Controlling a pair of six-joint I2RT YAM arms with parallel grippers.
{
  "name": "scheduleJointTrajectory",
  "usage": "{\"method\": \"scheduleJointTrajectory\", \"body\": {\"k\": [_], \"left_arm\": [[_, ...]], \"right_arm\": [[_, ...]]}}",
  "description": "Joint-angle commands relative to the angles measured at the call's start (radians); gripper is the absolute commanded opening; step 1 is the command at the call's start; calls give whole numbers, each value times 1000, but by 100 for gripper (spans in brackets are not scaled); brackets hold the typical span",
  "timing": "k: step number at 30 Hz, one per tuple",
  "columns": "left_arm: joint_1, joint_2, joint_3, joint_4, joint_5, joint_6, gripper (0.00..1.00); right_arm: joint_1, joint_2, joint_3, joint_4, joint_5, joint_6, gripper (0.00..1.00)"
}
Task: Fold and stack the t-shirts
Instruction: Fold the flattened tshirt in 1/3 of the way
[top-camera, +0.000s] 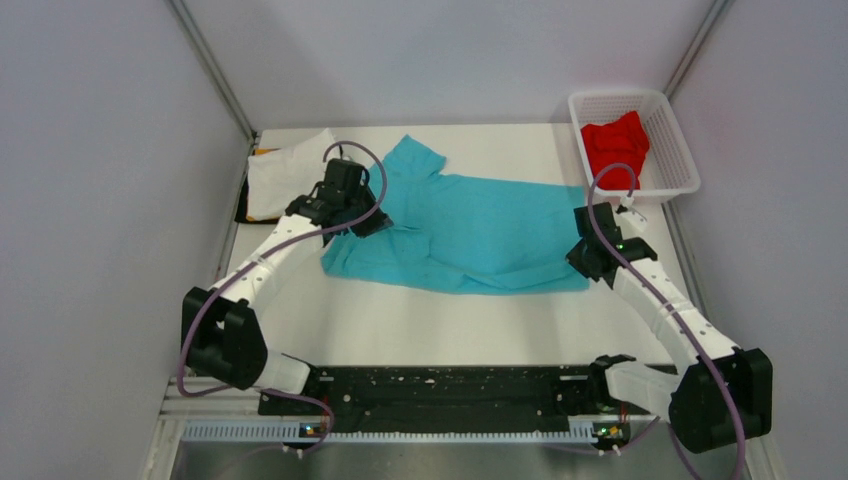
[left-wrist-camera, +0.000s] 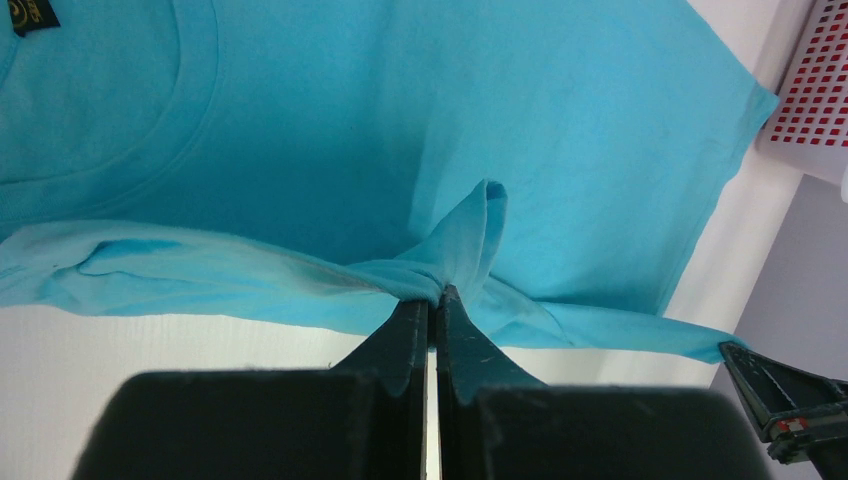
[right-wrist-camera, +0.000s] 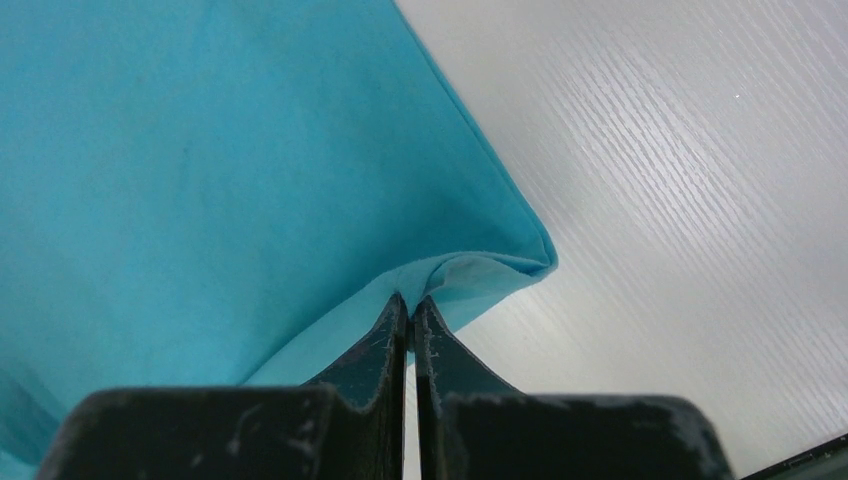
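Under the white t-shirt (top-camera: 283, 172) at ten o'clock only an orange sliver (top-camera: 263, 152) and a black edge (top-camera: 243, 208) peep out, too little to identify. The left arm (top-camera: 290, 245) hides part of the turquoise t-shirt (top-camera: 480, 235), spread across the middle of the tabletop (top-camera: 440, 325). The left pincer (left-wrist-camera: 435, 298) is pressed together on a bunched fold of its edge, the right pincer (right-wrist-camera: 410, 300) on its four-o'clock corner. The red t-shirt (top-camera: 615, 145) lies crumpled in the basket (top-camera: 681, 150) at two o'clock
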Motion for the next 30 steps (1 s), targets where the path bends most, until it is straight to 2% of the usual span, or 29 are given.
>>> {"method": "scheduleJointTrajectory", "body": {"k": [1, 8, 15, 20, 24, 30], "left_arm": [[34, 37, 83, 47, 4, 73, 0], [101, 85, 128, 64, 1, 106, 0], [161, 150, 164, 70, 61, 119, 0], [167, 200, 201, 86, 106, 136, 0], [172, 239, 245, 88, 90, 167, 0], [172, 350, 310, 169, 179, 255, 0]], "right_arm": [[-30, 31, 66, 48, -20, -40, 0], [-92, 62, 75, 48, -38, -43, 0], [-136, 102, 77, 52, -46, -48, 0], [-142, 148, 80, 76, -62, -46, 0], [-150, 178, 83, 105, -65, -47, 0], [-169, 246, 93, 156, -74, -52, 0]]}}
